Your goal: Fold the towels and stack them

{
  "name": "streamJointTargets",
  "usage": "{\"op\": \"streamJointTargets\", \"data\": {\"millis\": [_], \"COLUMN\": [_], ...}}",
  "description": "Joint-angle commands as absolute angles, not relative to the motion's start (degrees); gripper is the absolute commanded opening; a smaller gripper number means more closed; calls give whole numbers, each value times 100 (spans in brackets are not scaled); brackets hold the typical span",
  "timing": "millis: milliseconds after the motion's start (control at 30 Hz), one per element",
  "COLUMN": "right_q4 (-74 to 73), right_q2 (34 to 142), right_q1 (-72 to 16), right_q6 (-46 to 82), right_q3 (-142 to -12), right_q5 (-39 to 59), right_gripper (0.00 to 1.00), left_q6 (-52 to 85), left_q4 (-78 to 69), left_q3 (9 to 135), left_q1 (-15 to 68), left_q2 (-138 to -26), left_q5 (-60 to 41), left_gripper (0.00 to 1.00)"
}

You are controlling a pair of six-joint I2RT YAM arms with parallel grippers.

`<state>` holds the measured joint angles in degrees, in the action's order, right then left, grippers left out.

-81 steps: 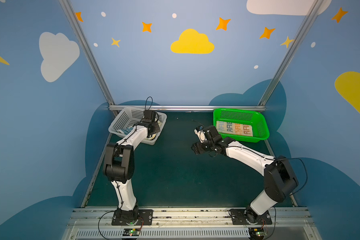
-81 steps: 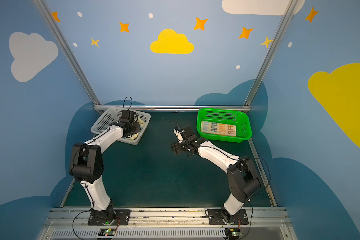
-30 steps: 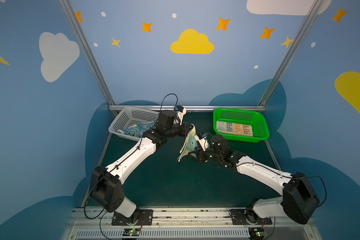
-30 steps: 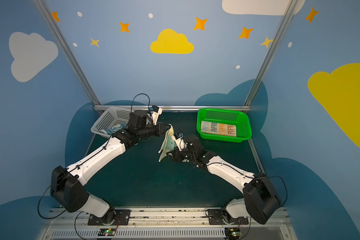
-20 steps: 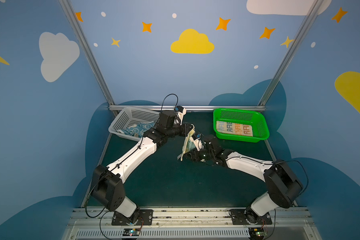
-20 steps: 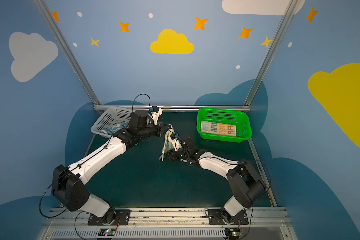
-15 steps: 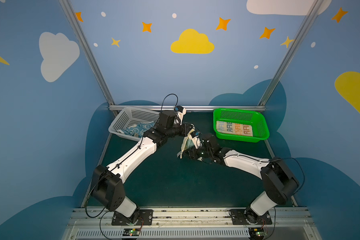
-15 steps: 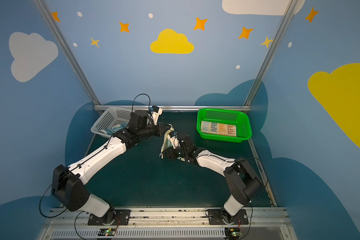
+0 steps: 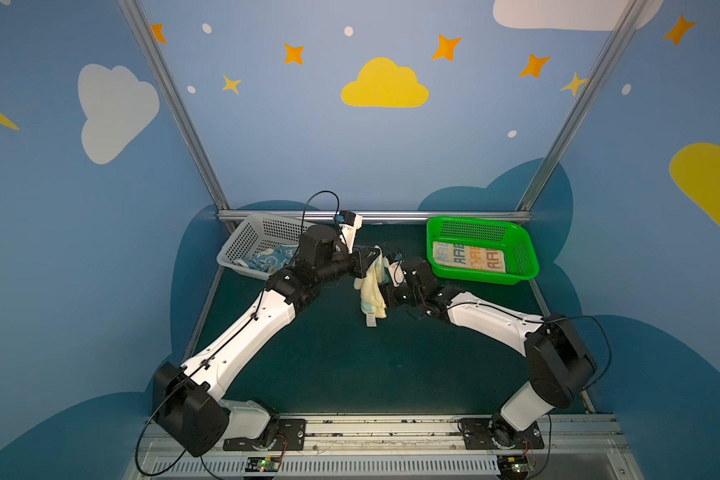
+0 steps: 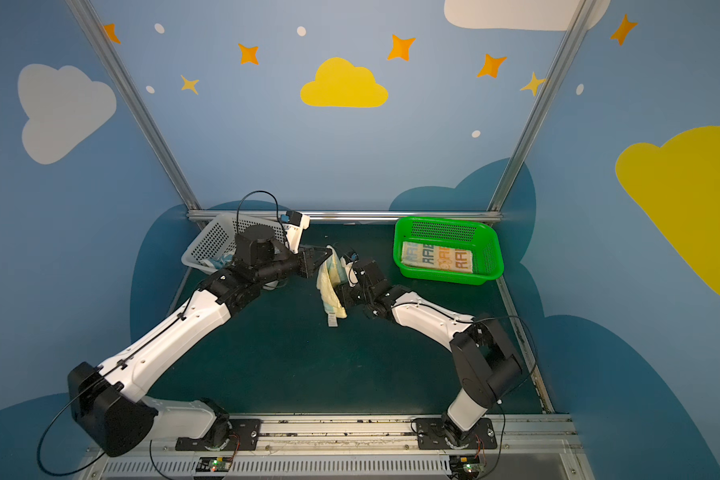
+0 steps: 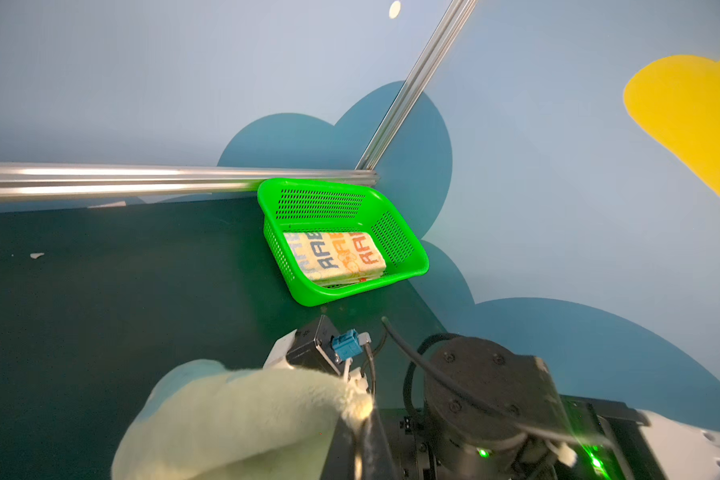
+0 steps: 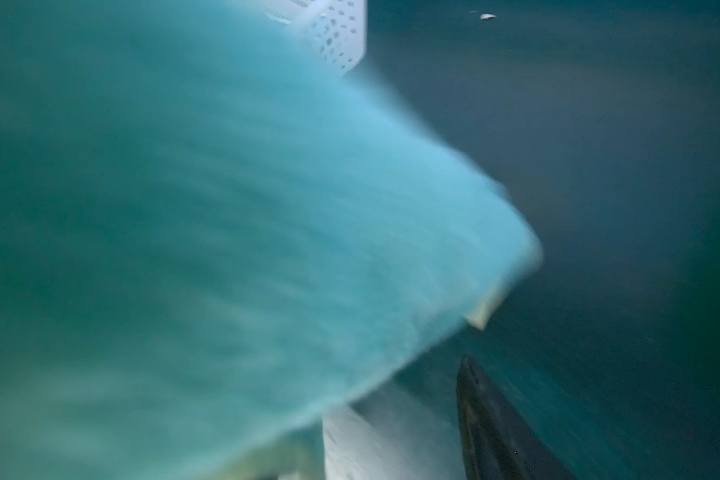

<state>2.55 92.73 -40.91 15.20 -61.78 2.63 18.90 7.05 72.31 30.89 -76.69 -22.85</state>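
Three towels to keep track of. The left gripper (image 9: 370,261) (image 10: 328,258) has its jaws pinched together on the top edge of the yellow towel (image 9: 371,293) (image 10: 329,296), which hangs straight down from them. I can't tell if the bottom end touches the mat (image 9: 350,365).

The right gripper (image 9: 385,291) (image 10: 344,293) sits just below the left jaws, right up against the hanging cloth. Whether its jaws are apart or clamped on it, no idea. Its wrist view is mostly blurry teal border (image 12: 225,228), with one dark finger (image 12: 487,415) poking out beside it.

The striped towel (image 9: 468,258) (image 10: 437,257) (image 11: 335,257) lies folded in the green basket (image 9: 470,231) (image 11: 321,203), well off behind the right jaws. The blue towel (image 9: 271,261) is bunched in the white basket (image 9: 258,235), back behind the left jaws.
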Motion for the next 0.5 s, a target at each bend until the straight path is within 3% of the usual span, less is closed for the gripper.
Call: {"op": "streamJointTargets", "data": {"millis": [0,267,467], "right_q4": [698,122,40], "right_q2": [8882,8842,9293], "right_q1": [-3924,-3867,-3851], "right_q6": [1298,1080,1142], "right_q3": [-6158,-5734,-5832], "right_q5": [-79,1270,1334], "right_gripper": [60,60,63], "left_q6": [1828,1861,1722], "left_q4": [668,492,766], "left_q3": [7133,7106,7260], "left_q1": [3102,3100,3105], "left_q2": [-7602,-7854,-7994], "left_q5": [-2281,-2241,-2076], "left_gripper": [4,4,4]}}
